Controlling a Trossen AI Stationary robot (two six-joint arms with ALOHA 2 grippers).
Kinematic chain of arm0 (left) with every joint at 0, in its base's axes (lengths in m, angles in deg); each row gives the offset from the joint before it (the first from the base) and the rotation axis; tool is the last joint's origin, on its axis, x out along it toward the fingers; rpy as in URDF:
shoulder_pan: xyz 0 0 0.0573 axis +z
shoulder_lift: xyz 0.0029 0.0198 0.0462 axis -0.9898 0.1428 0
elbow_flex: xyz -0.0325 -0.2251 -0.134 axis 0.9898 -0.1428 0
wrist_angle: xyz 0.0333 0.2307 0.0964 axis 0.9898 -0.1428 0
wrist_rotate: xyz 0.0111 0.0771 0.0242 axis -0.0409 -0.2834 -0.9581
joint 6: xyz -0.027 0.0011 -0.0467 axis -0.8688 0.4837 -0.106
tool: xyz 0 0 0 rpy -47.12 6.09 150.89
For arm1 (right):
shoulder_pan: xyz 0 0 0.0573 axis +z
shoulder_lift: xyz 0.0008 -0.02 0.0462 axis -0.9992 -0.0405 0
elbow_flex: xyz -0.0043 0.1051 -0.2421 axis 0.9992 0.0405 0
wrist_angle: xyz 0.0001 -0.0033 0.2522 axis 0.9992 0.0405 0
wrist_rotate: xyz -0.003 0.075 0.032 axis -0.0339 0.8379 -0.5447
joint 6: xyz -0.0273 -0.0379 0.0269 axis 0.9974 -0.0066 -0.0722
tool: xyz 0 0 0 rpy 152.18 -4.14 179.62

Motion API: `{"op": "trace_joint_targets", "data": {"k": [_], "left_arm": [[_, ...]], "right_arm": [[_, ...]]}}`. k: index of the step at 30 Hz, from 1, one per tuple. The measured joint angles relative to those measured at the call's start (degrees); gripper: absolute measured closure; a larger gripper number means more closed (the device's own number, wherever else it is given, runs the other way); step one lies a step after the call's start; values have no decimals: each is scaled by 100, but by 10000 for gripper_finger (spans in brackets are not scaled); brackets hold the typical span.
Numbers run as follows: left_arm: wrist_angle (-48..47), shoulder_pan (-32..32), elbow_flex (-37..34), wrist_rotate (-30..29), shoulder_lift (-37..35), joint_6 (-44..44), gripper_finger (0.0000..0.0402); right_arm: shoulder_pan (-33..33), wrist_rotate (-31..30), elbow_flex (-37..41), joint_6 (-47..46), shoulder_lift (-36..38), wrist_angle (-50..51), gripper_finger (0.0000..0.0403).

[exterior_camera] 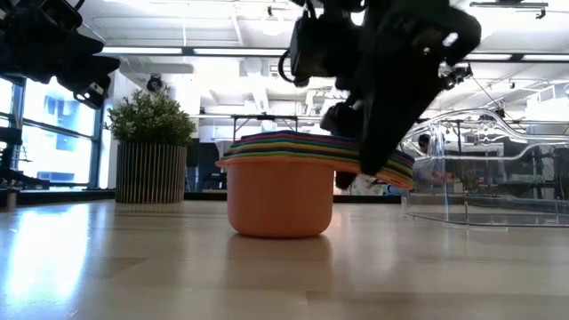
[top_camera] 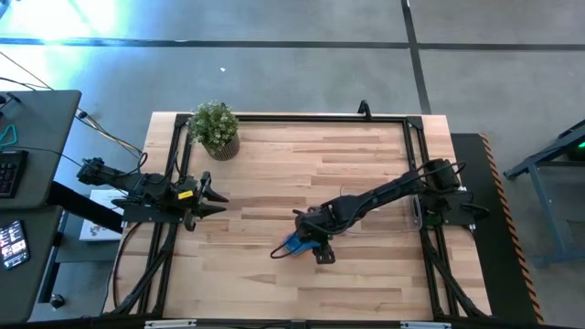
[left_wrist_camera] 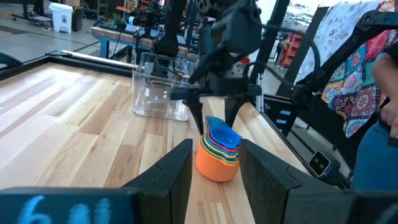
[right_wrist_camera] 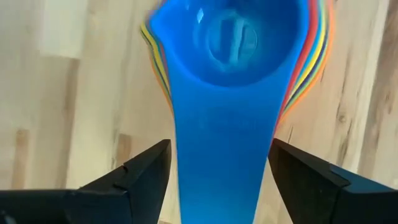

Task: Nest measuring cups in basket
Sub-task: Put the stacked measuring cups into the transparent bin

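Note:
The measuring cups [top_camera: 294, 244] are nested in one stack, orange outermost and blue innermost, standing upright on the table by the orange cup's base [exterior_camera: 280, 213]. They also show in the left wrist view [left_wrist_camera: 217, 155] and the right wrist view [right_wrist_camera: 236, 37]. My right gripper [right_wrist_camera: 217, 180] is open and points down over the stacked handles, one finger on each side of the blue handle [right_wrist_camera: 221, 155]. The basket [top_camera: 413, 212], a clear tub [left_wrist_camera: 158, 93], stands on the table to the right of the cups. My left gripper [top_camera: 218, 196] is open and waits by the table's left edge. My right gripper comes from above, pointing down, with its fingers [right_wrist_camera: 146, 177] close on either side of the blue cup's handle [right_wrist_camera: 186, 143], lying across it. Whether they touch the handle, I cannot tell. The stack stands on the table.
A potted plant [top_camera: 216, 128] stands at the far left corner of the table [exterior_camera: 151, 160]. Bare wood lies between the cups and my left arm. A dark metal frame [top_camera: 302, 117] runs along the table's edges. A patterned cloth [left_wrist_camera: 367, 56] shows beyond the right edge.

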Motion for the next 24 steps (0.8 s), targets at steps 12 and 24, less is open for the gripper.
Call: {"op": "trace_joint_targets", "data": {"k": [12, 24], "left_arm": [[1, 0, 0, -2, 0, 0, 280], [1, 1, 0, -2, 0, -1, 280]], "right_arm": [[4, -83, 2, -12, -227, -164, 143], [2, -289, -33, -168, -255, -60, 183]]}}
